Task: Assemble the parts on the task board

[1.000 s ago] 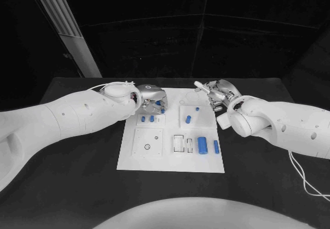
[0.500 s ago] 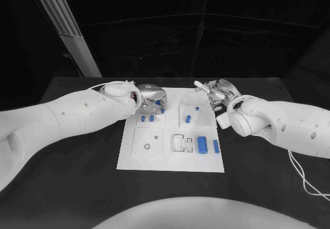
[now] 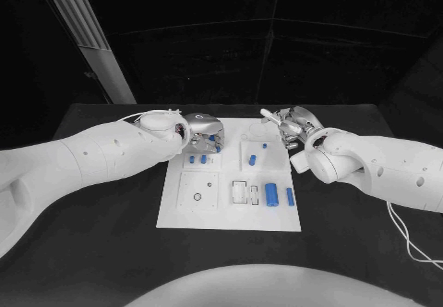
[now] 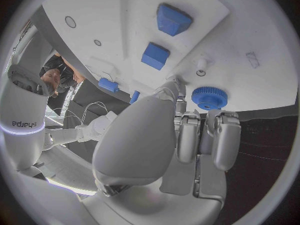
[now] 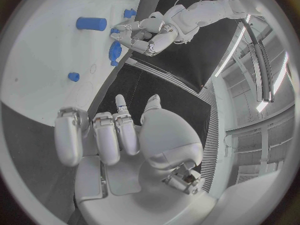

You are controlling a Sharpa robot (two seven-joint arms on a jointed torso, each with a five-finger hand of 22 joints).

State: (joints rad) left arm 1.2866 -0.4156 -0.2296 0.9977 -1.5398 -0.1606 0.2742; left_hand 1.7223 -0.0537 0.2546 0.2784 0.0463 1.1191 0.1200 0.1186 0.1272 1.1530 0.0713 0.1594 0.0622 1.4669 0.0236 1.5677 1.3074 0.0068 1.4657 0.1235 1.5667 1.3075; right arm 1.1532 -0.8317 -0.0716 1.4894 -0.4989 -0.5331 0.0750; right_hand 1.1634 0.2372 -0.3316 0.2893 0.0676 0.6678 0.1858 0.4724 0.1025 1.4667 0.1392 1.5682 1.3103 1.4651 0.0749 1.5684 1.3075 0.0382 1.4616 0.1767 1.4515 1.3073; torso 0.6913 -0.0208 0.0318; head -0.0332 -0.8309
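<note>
Left robot hand point(image 3: 202, 130) is closing on a blue toothed plastic gear point(image 4: 209, 97) at the white task board's point(image 3: 229, 217) far corner.
Fingers curled beside it, grip unclear; right robot hand point(image 3: 290, 123) is hovering empty, fingers apart; it should be lowering the gear squarely.

left robot hand point(image 3: 203, 131): fingers curled | right robot hand point(image 3: 290, 125): raised, empty

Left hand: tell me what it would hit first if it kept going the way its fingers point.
Most likely the blue gear, lying right past the left hand's fingertips near the far edge of the task board. Depth is unclear, so the fingers may already touch it.
</note>
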